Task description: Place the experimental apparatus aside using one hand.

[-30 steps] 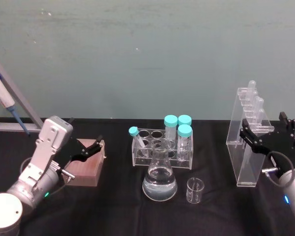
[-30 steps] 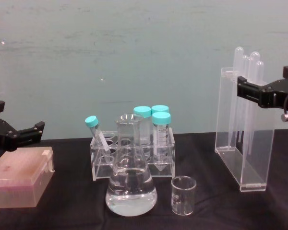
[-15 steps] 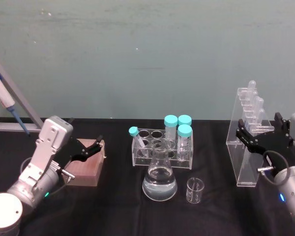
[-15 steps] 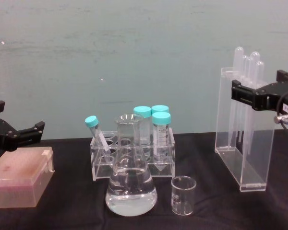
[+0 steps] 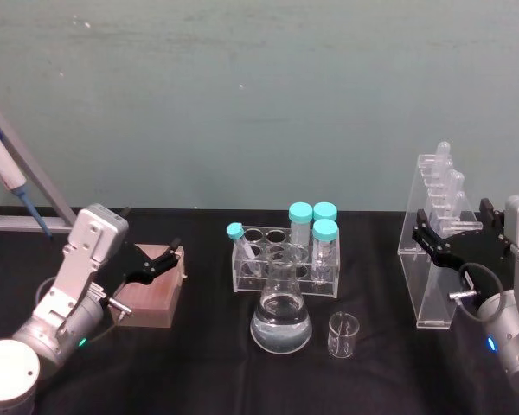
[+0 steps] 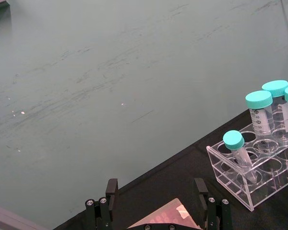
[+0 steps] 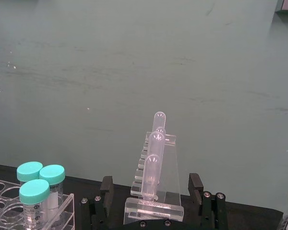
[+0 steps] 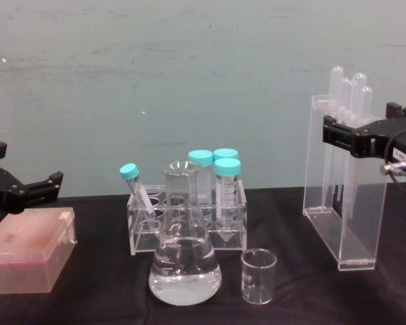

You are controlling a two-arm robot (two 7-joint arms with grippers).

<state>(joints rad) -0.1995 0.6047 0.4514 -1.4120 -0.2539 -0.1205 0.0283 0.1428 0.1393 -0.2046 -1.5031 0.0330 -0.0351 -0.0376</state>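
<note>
Shifted slightly left and lower, the right gripper (image 5: 454,232) straddled the acrylic stand (image 5: 432,290), jaws spread, seemingly untouching; an off-centre squeeze could topple it. The left gripper (image 5: 163,259) idled, open.

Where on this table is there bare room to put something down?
Bare black cloth lies between the pinkish box by the left gripper and the clear tube rack, and between the small glass beaker and the tall acrylic stand at the right gripper. The middle is crowded: conical flask before the rack, beaker alongside.
</note>
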